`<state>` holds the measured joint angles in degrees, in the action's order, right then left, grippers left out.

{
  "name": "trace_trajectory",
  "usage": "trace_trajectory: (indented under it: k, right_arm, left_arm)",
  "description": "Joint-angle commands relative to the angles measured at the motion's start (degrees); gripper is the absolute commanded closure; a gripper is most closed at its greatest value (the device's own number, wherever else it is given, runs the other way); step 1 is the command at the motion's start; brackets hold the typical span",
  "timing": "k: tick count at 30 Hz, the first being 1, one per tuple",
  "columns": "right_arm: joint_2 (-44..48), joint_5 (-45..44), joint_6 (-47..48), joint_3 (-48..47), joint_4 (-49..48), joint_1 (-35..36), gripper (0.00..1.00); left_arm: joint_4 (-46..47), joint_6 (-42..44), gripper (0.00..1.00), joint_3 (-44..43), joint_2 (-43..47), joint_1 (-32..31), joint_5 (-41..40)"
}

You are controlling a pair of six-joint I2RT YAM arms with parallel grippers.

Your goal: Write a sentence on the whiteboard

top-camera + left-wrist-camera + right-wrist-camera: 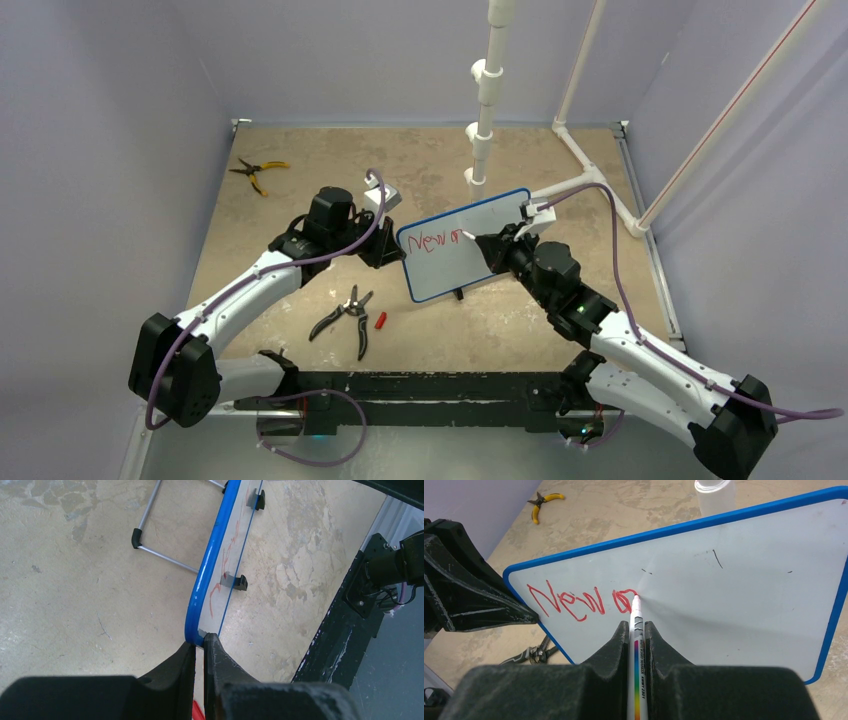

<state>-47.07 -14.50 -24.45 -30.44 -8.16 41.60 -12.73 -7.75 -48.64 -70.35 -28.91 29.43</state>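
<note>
Mid-table, the whiteboard (455, 250) stands between 2 arms, left gripper (199, 647) pinched on its left edge. The right gripper (636, 630) clamps a marker (636, 660), tip touching just right of the red lettering (569, 602); blank board runs rightward.

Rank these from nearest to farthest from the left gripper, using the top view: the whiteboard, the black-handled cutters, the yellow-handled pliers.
1. whiteboard: its left edge is clamped in the left gripper.
2. black-handled cutters: lying apart, toward the near edge.
3. yellow-handled pliers: far back-left corner.
</note>
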Motion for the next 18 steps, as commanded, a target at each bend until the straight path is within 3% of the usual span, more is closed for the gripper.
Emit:
trace_trajectory:
  k: [1, 18]
  right_arm:
    - [0.3, -1.1, -0.2, -1.5, 0.1, -0.2, 1.0]
    - [0.4, 2.8, 1.8, -0.7, -3.4, -0.1, 1.0]
  left_arm:
    - [2.4, 1.6, 1.0, -0.6, 1.9, 0.2, 0.3]
    - [2.4, 1.8, 1.0, -0.6, 1.4, 0.2, -0.1]
